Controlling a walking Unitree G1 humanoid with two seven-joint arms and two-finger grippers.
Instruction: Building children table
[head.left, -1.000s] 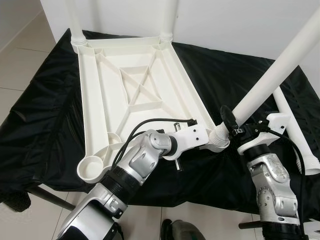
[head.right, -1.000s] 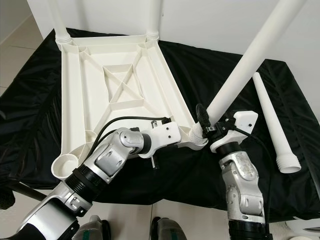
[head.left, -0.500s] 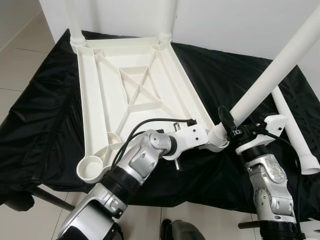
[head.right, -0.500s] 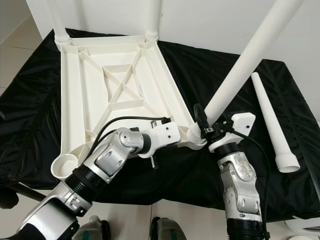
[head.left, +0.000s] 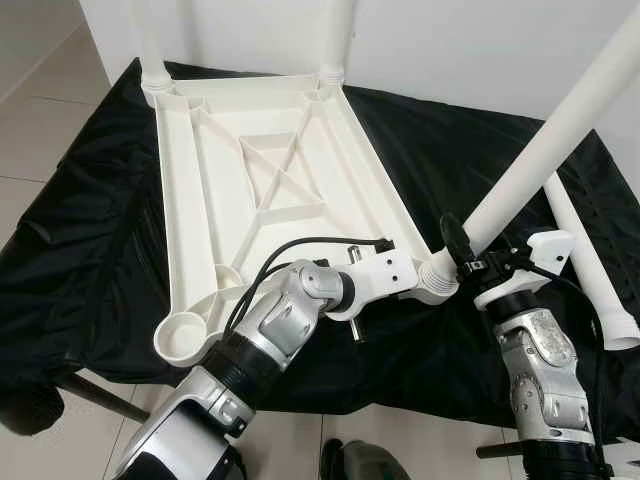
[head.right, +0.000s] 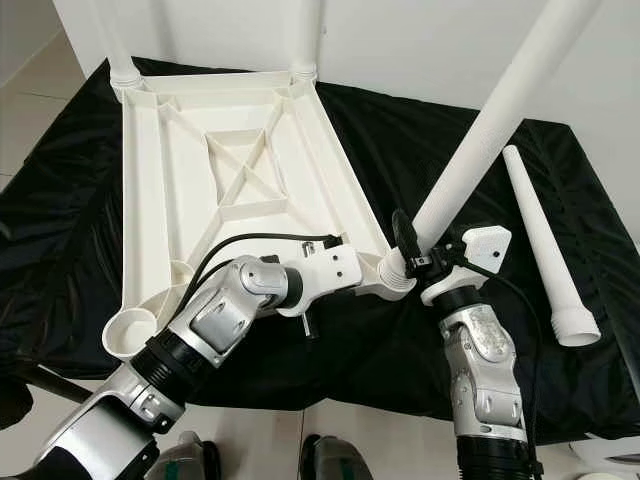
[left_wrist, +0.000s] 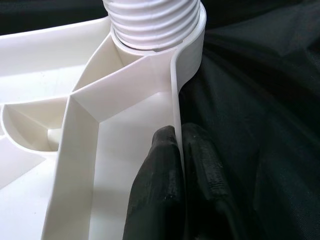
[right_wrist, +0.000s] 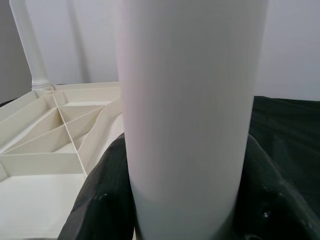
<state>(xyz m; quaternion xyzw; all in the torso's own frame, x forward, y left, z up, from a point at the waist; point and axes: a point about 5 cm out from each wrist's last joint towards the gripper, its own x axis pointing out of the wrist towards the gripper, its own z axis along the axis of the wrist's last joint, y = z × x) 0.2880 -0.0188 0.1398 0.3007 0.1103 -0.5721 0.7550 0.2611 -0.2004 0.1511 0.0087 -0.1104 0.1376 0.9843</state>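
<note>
left eye view: right tool (head.left: 462, 258) tilts leg (head.left: 545, 143) slightly more upright.

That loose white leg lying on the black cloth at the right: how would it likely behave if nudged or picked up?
The loose leg is a round tapered tube lying flat, so a sideways nudge would probably roll it, likely curving toward its narrow end. It looks like rigid hollow plastic, probably stiff and light for its length. Its smooth surface may slip between fingers, though the black cloth could damp rolling.
</note>
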